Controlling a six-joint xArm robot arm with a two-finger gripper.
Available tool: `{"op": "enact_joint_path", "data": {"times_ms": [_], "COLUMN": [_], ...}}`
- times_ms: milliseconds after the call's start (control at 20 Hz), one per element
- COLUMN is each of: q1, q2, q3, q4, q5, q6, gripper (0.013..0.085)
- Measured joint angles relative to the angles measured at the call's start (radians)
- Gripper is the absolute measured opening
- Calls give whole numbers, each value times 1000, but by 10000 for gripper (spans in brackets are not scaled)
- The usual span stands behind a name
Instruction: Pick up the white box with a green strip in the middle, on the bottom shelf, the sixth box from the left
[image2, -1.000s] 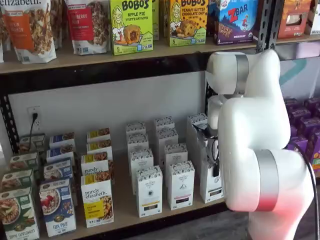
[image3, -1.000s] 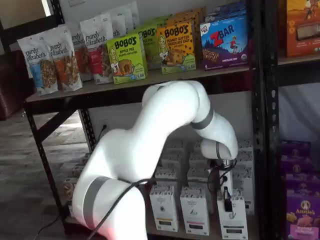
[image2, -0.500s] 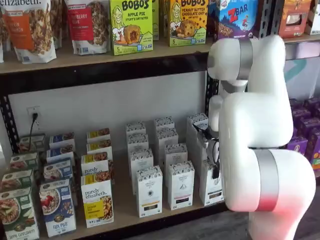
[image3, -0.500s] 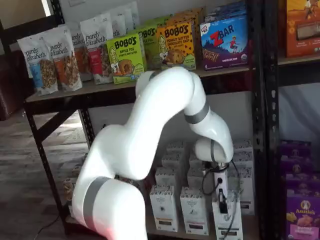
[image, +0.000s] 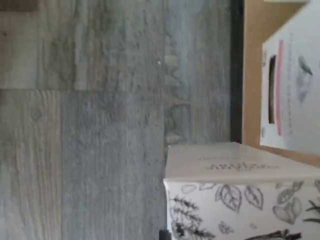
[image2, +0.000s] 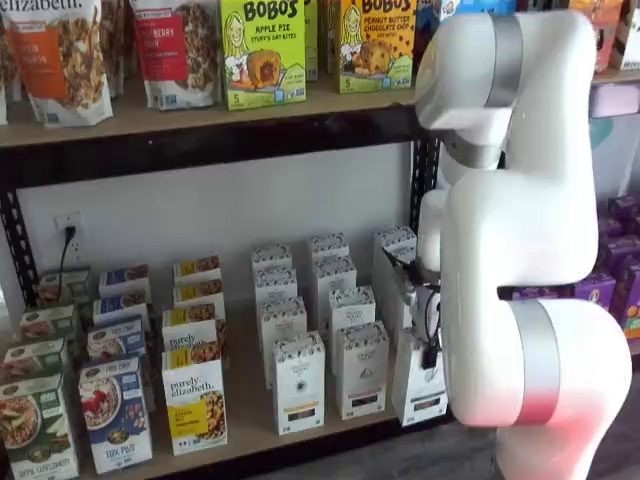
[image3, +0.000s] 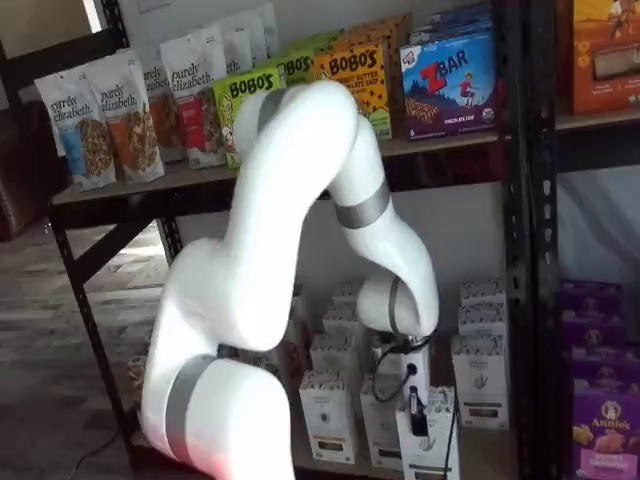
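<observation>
At nine o'clock of my fingers (image3: 416, 424) stand two similar cartons on the bottom shelf (image2: 250, 425). I am clamped on the white box (image2: 420, 378), clear of its row. I should withdraw level, avoiding neighbours.

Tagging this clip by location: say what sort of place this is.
Probably a mock grocery aisle or stockroom for robot picking. Black metal shelving carries retail snack boxes such as BOBO'S and rows of white cartons on the bottom shelf, with a robot arm working there.
</observation>
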Motion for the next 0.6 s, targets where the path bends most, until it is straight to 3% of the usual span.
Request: {"op": "enact_joint_path", "data": {"times_ms": [350, 400, 500, 600], "q1": [17, 22, 39, 50], "q2": [-239, -272, -348, -411], "q3": [312, 350, 424, 477], "q4": [-88, -78, -5, 38], "q5": [-108, -119, -128, -125], "q6": [102, 96, 42, 12], "gripper": [530, 530, 530, 530]}}
